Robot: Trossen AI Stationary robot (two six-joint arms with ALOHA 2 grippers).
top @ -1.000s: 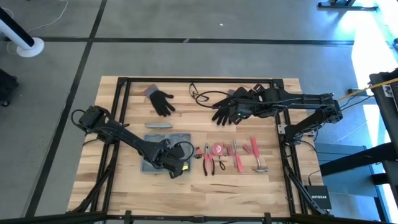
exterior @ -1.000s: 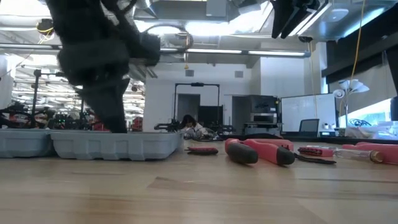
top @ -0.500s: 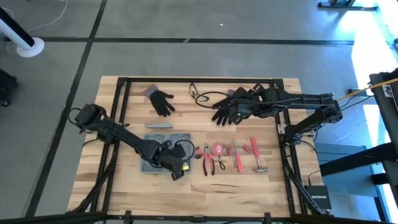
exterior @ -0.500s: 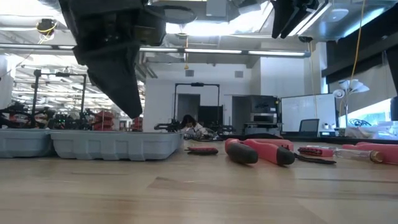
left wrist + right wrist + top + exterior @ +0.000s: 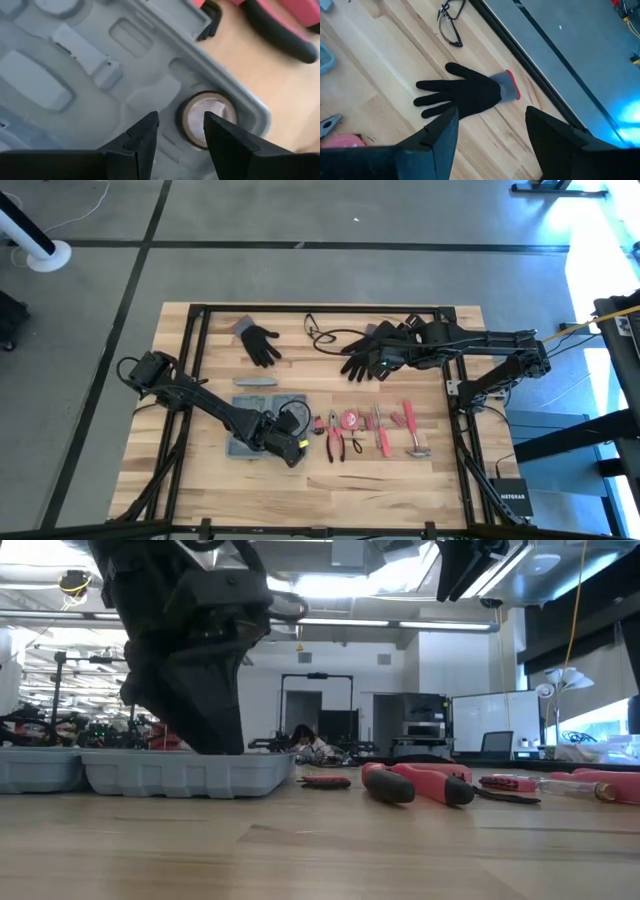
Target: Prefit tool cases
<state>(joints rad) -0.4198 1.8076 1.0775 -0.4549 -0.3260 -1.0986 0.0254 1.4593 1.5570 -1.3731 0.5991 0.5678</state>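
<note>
Tape roll [image 5: 206, 119] in tool case [image 5: 262, 425]; pliers [image 5: 334, 436] beside.

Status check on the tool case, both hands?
Left hand open, low over the tool case, a round tape roll seated in a corner recess. Right hand open, above a black glove. Nothing blocking.

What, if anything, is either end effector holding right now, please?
Nothing is held. The left end effector stands open over a tape roll lying in the tool case; the right end effector hovers open above a black glove.
</note>
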